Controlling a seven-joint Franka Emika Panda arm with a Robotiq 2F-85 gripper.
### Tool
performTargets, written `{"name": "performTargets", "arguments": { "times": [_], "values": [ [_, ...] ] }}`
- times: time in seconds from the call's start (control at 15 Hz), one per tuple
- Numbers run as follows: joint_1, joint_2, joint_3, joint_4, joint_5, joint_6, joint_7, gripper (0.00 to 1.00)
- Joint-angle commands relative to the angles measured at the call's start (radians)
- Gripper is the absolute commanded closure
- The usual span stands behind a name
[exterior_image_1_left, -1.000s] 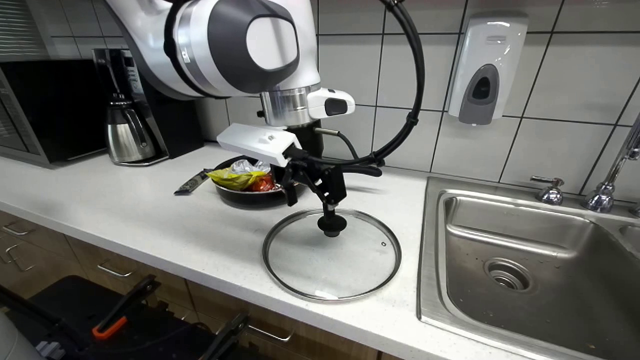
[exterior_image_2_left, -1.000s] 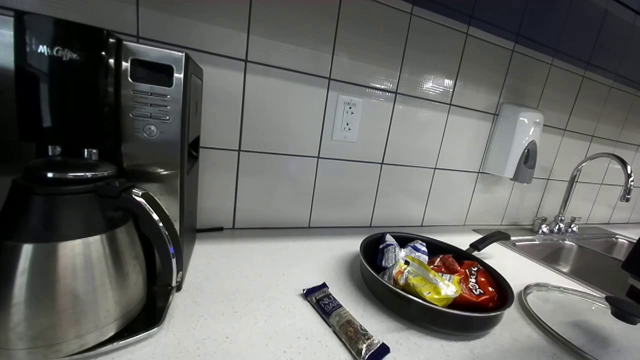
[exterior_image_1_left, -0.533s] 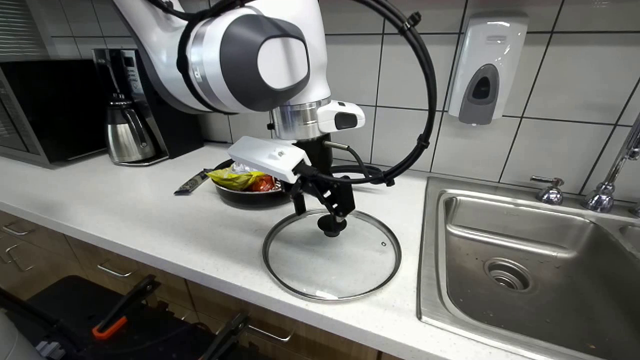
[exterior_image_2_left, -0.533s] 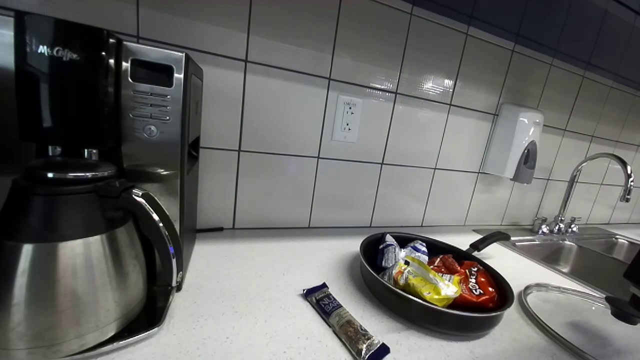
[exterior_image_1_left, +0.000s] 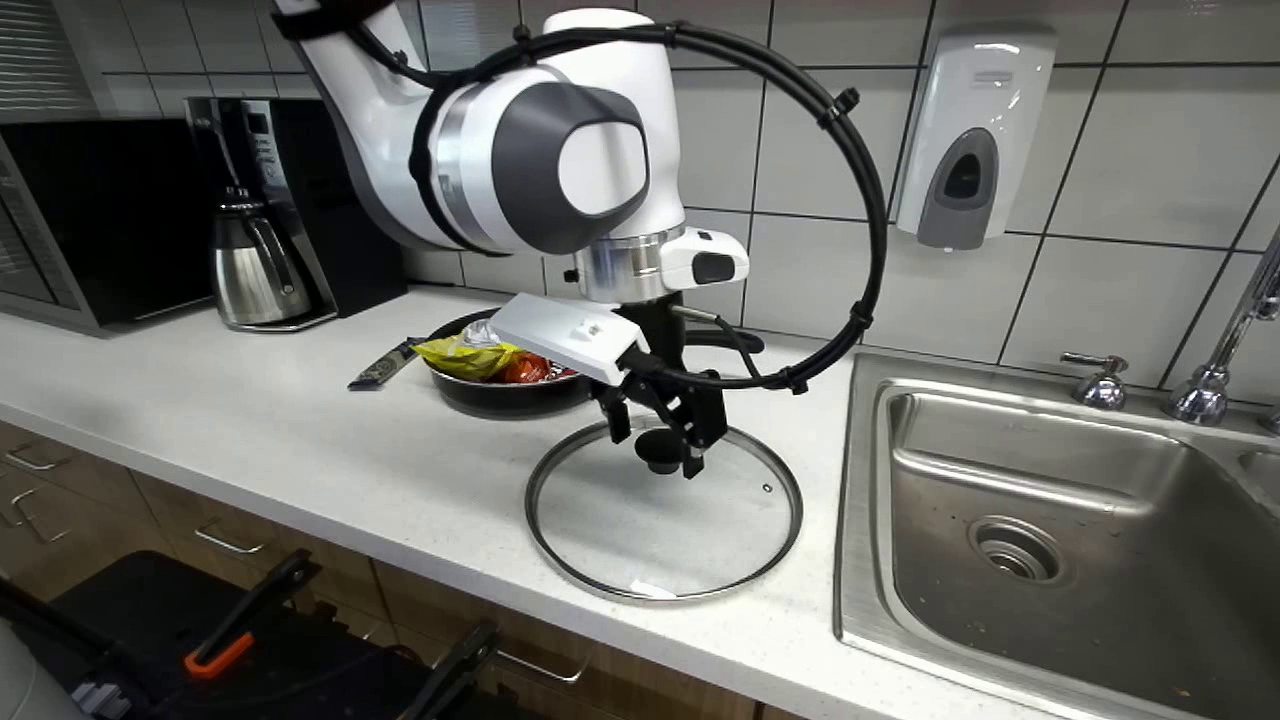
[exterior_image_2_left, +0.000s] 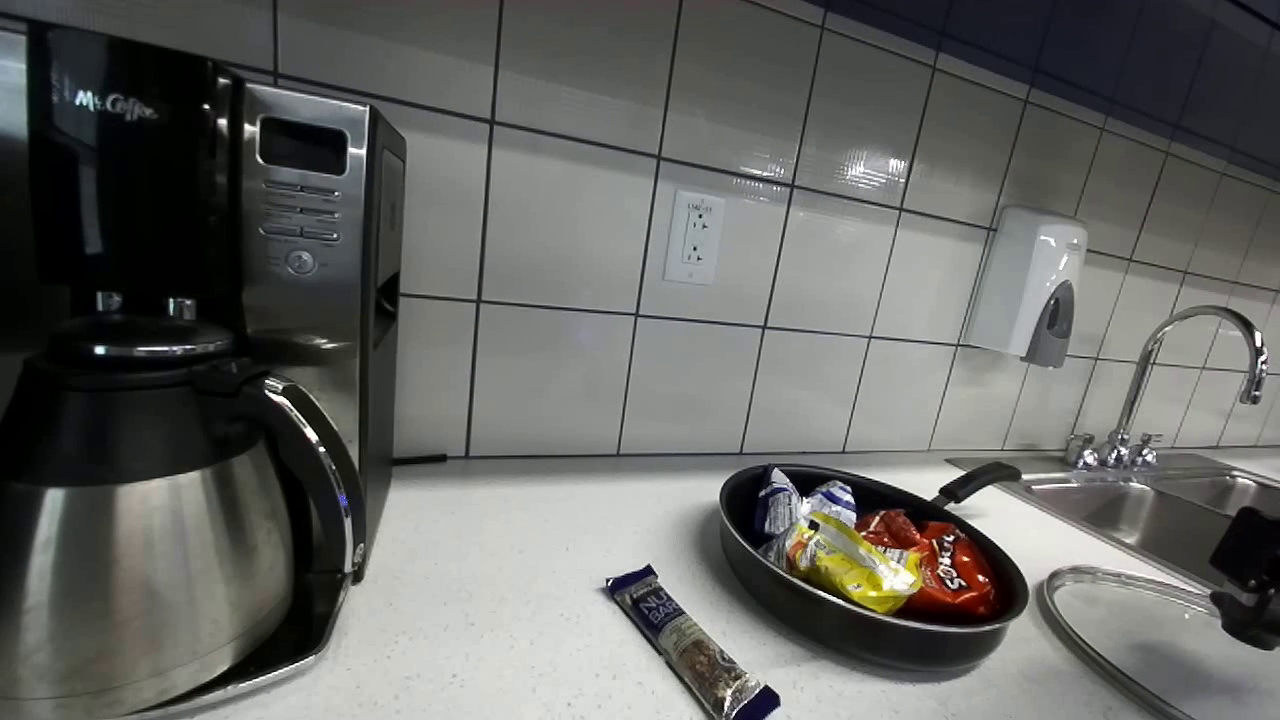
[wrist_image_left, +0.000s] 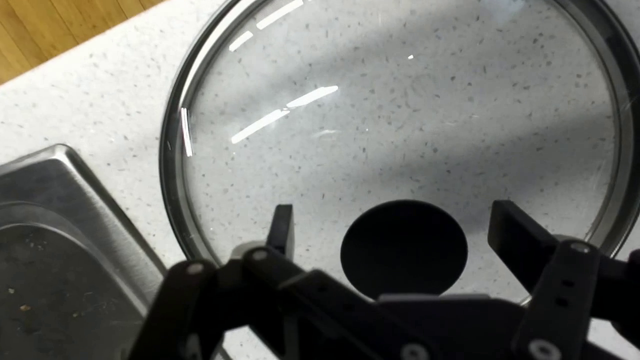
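- Wrist view: we find the gripper (wrist_image_left: 392, 222) with its jaws spread wide, its fingers (wrist_image_left: 517, 245) standing on either side of a round black knob (wrist_image_left: 404, 250). Gaps show between each finger and the knob, so we record that it has hold of nothing.
- We note the knob sits nearer the finger at the right of this picture; whether the tips are level with it, we cannot tell.
- Glass lid (wrist_image_left: 375, 130), metal-rimmed, lies flat on the speckled white countertop (exterior_image_1_left: 300, 430) beneath the gripper, the knob rising from its middle.
- We place the lid, in an exterior view, between the frying pan (exterior_image_1_left: 505, 402) and the stainless steel sink (exterior_image_1_left: 866, 500); it is near the sink's edge, not touching.
- Pan contents: we see a yellow snack bag (exterior_image_2_left: 850, 565), a red snack bag (exterior_image_2_left: 955, 575) and a blue-and-white bag (exterior_image_2_left: 778, 503).
- We log a wrapped nut bar (exterior_image_2_left: 690, 645) on the countertop just beside the pan, on the side away from the lid.
- Farther along we have a coffee maker (exterior_image_2_left: 305, 200) with its steel carafe (exterior_image_2_left: 150, 570), well apart from the lid.
- Soap dispenser (exterior_image_1_left: 975, 140) hangs on the tiled wall (exterior_image_2_left: 560, 380).
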Motion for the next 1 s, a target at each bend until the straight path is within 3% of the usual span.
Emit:
{"name": "performTargets", "arguments": {
  "times": [0.0, 0.13, 0.2, 0.33, 0.6, 0.93],
  "values": [
    [0.006, 0.054, 0.004, 0.041, 0.069, 0.014, -0.062, 0.00],
    [0.006, 0.068, 0.006, 0.050, 0.096, 0.012, -0.075, 0.05],
    [0.005, 0.072, 0.007, 0.053, 0.105, 0.011, -0.084, 0.26],
    [0.005, 0.077, 0.006, 0.056, 0.113, 0.012, -0.090, 0.31],
    [0.008, 0.062, -0.002, 0.046, 0.100, 0.013, -0.081, 0.62],
    [0.021, 0.023, -0.010, 0.030, 0.062, 0.007, -0.057, 0.62]
  ]
}}
